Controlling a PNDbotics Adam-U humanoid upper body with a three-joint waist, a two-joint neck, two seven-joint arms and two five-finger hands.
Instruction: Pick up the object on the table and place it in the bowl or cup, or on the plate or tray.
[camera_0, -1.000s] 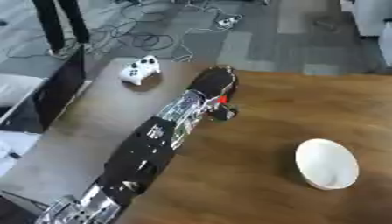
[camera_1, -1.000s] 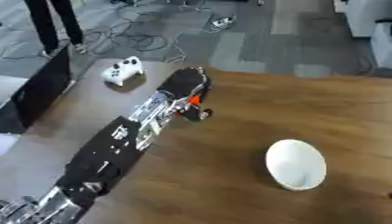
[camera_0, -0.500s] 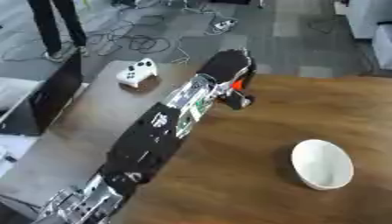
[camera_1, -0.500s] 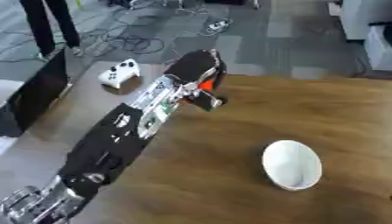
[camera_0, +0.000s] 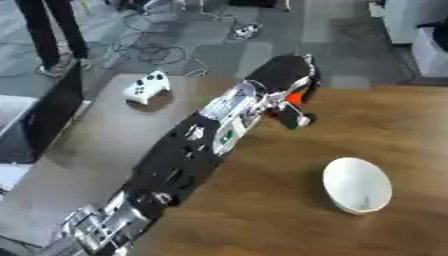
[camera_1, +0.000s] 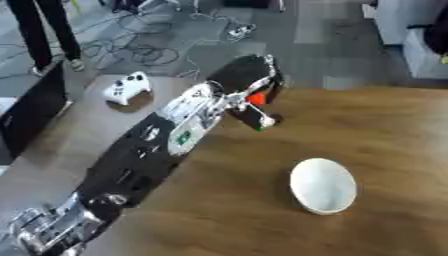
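The robot's left arm (camera_0: 197, 150), long, black and glossy with silver joints and a small green-and-white label on its casing, is stretched diagonally from the lower left corner up across the brown wooden table (camera_0: 385, 125), whose surface is marked by a fine lengthwise grain. At the end of the arm, the left hand (camera_0: 284, 82) is seen at the far edge of the table, its black fingers curled over a small orange-red object (camera_0: 295, 98), of which only a bright patch is visible beneath the palm; its shape cannot be made out. The object is thus enclosed by the hand at the table's far edge, and it is lifted from the wood. A dark thumb or finger (camera_0: 290, 118) with a pale tip is extended downward just beside the orange patch.

A smooth, white, round bowl (camera_0: 358, 185) is set on the table well apart from the hand, toward the near right, with its hollow facing up.

A white game controller (camera_0: 145, 87) with dark buttons is laid on a grey-brown surface to the left of the arm. Tangled dark cables (camera_0: 144, 47) are spread over the grey floor beyond.
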